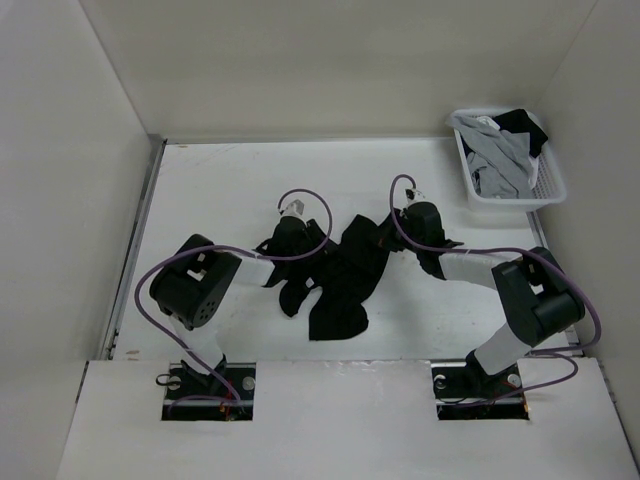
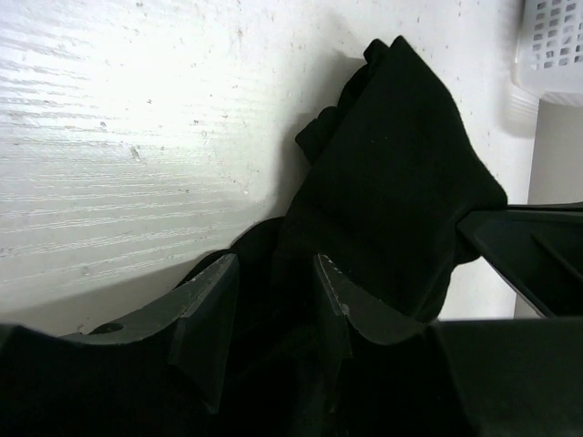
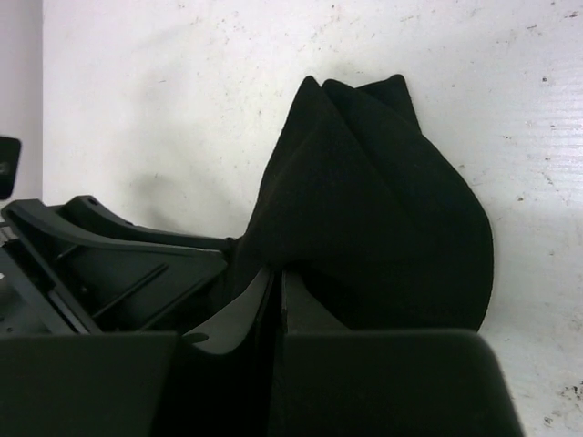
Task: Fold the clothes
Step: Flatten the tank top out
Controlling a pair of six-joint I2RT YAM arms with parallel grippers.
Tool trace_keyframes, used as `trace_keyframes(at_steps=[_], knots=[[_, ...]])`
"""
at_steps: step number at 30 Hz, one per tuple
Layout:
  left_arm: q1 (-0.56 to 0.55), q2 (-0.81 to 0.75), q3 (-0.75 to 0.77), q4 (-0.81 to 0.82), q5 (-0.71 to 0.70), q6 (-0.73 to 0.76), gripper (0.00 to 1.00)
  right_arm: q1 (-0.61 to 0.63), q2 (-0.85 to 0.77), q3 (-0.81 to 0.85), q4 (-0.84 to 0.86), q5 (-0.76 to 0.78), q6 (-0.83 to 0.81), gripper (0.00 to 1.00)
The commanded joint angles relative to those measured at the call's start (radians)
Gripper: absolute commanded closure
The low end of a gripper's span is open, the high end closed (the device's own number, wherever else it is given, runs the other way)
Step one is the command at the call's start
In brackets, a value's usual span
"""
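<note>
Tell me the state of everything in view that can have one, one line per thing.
black T-shirt: unfolded, crumpled in a heap on the table between the two arms.
left pincer: open, with shirt fabric lying between its jaws.
right pincer: shut on the black T-shirt.
white basket: upright at the far right corner, holding clothes.
grey garment: crumpled inside the white basket.

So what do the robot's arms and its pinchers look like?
The left arm and right arm have chunky black joints joined by pale grey tubes, and a thin purple cable loops along each. The left gripper and right gripper each end in two dark, flat, wedge-shaped fingers. No markings show.
</note>
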Motion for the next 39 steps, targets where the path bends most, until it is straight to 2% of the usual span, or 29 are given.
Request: trace_keyframes(at_steps=[1,7,15,21,30,35,39], knots=[[-0.007,0.008,0.033,0.094,0.029,-0.029,0.64,0.002,0.001,-0.006,0.068,-0.022,0.001,0.95],[0.005,-0.001,0.041,0.105,0.015,-0.026,0.71,0.004,0.010,-0.005,0.074,-0.029,0.002,0.95],[0.006,0.025,0.067,0.116,0.024,-0.022,0.70,0.004,0.006,-0.006,0.074,-0.029,-0.001,0.94],[0.009,0.024,0.058,0.114,0.035,-0.025,0.74,0.004,0.001,-0.010,0.079,-0.029,-0.001,0.92],[0.012,0.050,0.044,0.051,-0.005,-0.023,0.73,-0.001,-0.002,-0.017,0.088,-0.029,0.007,0.91],[0.012,0.064,0.056,0.050,-0.007,-0.023,0.79,-0.001,-0.004,-0.017,0.088,-0.029,0.007,0.91],[0.017,0.056,0.055,0.050,0.000,-0.023,0.88,-0.007,-0.011,-0.022,0.088,-0.029,0.007,0.91]])
